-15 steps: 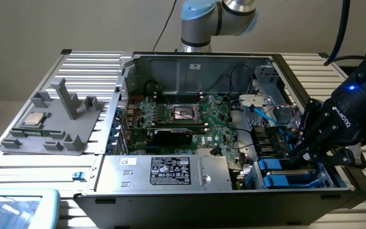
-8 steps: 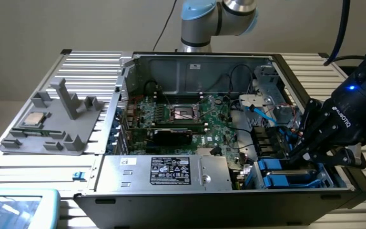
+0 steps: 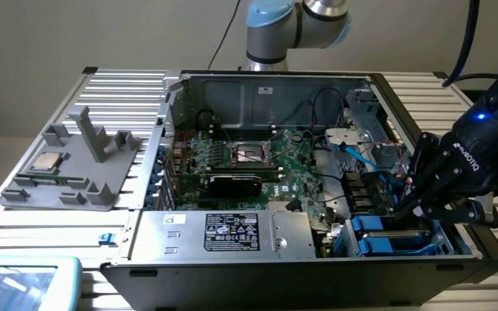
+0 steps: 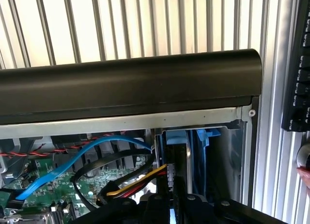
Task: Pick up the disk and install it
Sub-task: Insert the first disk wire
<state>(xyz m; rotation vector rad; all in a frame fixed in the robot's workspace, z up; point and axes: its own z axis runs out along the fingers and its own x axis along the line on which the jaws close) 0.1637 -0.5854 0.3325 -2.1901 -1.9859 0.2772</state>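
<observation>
Exterior, gripper: the gripper [image 3: 404, 208] reaches down into the near corner of the case [image 3: 275, 76], on the exterior view's right, with its tips at the drive bay.
Exterior, disk: the disk [image 3: 377, 224], in its blue frame, sits in that bay, touching the tips and lying just to the exterior view's left of them.
Exterior, fingers: drawn nearly together, and they look clamped on the disk's thin edge.
Wrist, gripper: the gripper [image 4: 169, 207] has its fingers close together around a thin slab.
Wrist, disk: the disk [image 4: 177, 158] is seen edge-on and runs straight out from between the fingers toward the case [image 4: 131, 88] rim.
Wrist, long axis: it runs in line with the fingers' reach, so the disk lies dead ahead, not off to a side.
Wrist, neighbours: the cables [image 4: 138, 179] lie just beside the disk on the board side, and the bay's metal wall is on the other side.
Judgement: the disk looks partly in the bay, but I cannot tell whether it is fully seated.
</observation>
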